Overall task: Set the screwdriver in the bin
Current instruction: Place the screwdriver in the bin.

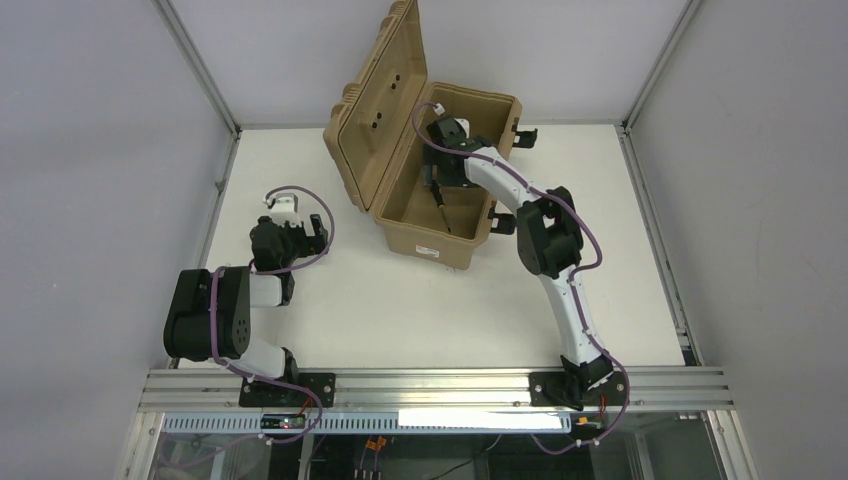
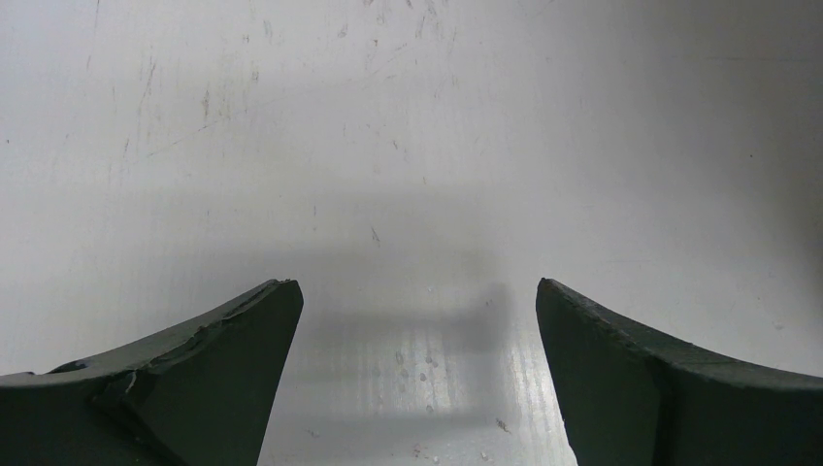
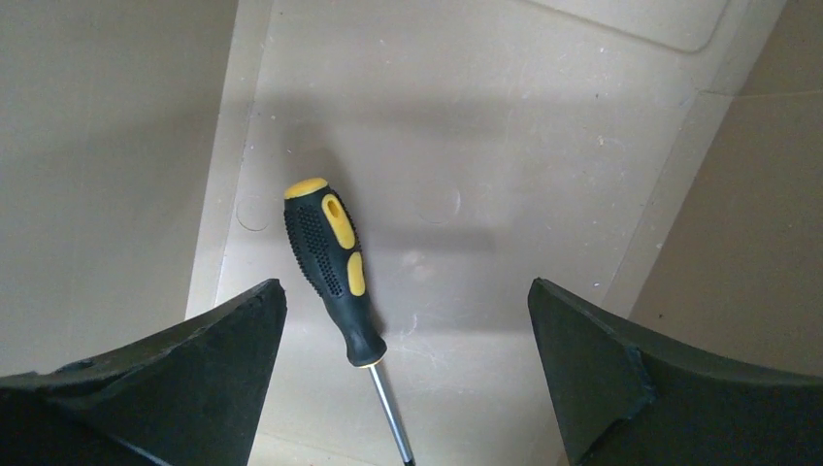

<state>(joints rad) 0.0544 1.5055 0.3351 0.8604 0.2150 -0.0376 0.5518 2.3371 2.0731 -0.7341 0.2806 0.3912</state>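
Right gripper (image 3: 406,287) inside the bin (image 1: 432,240), pointing down at its floor. Fingers (image 3: 184,369) spread wide, nothing between the pads

Screwdriver (image 3: 336,277) lies flat on the tan bin floor below this gripper, free of both fingers. In the right wrist view it sits nearer the left-hand finger than the right-hand one. Black handle with yellow accents, yellow butt end pointing away from the gripper; thin metal shaft runs back toward the gripper and passes out of the lower edge of the view. From the top view the screwdriver (image 1: 441,213) shows as a short dark line just beneath the gripper (image 1: 437,182), in the open well of the bin

Lid (image 1: 385,95) stands open and upright, on the far side of the bin from the right arm

Left gripper (image 2: 417,287) well apart from the bin, aimed down at the bare white worktop (image 2: 388,116). Its fingers (image 2: 204,369) also spread wide, holding nothing; only scuffs and its own shadow under it

Bin rests on the worktop (image 1: 400,310), ahead of both arm bases
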